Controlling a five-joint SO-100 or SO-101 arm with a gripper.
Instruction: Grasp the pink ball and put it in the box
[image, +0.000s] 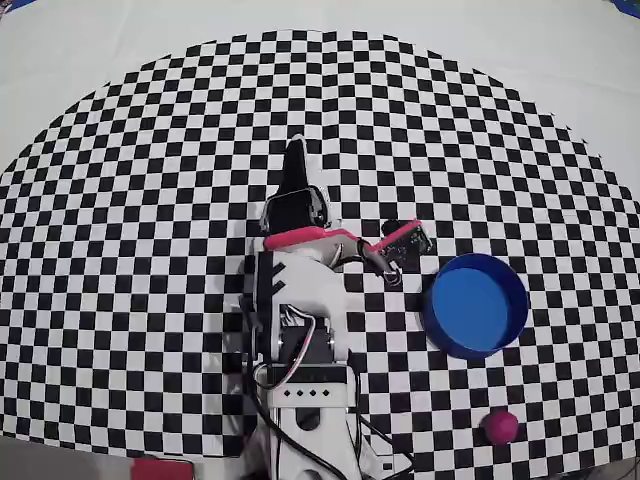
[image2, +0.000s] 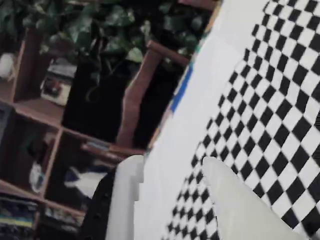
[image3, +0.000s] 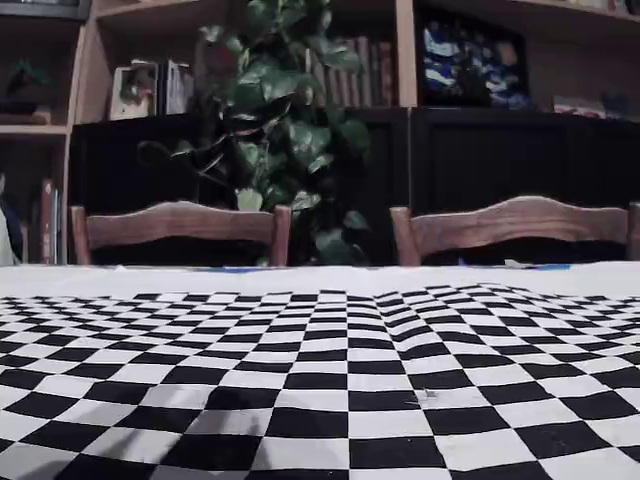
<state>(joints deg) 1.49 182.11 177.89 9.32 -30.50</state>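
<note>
Now, your scene:

Ball: your pink ball (image: 500, 427) lies on the checkered cloth (image: 150, 200) close to the cloth's bottom right edge in the overhead view. Nothing touches it.

Box: your round blue box (image: 474, 305) sits on the cloth's right side, near the ball but not touching it. You can see its bare blue floor.

Arm: your white arm (image: 300, 330) with the pink strip stands at the middle of the cloth's bottom edge. It is folded up over its own base.

Gripper: your gripper (image: 295, 155) points toward the cloth's far edge in the overhead view, well apart from the ball and the box.

Fingers: the wrist view shows two white fingers (image2: 235, 205) with a gap of cloth between them, so the jaws stand apart and hold nothing.

Wrist view: it looks past the cloth's edge to a wooden chair (image2: 137, 95), a leafy plant (image2: 100, 25) and shelves (image2: 35, 130).

Fixed view: you see only the cloth, two chair backs (image3: 180, 225), the plant and the shelves. The ball, box and arm do not show.
</note>
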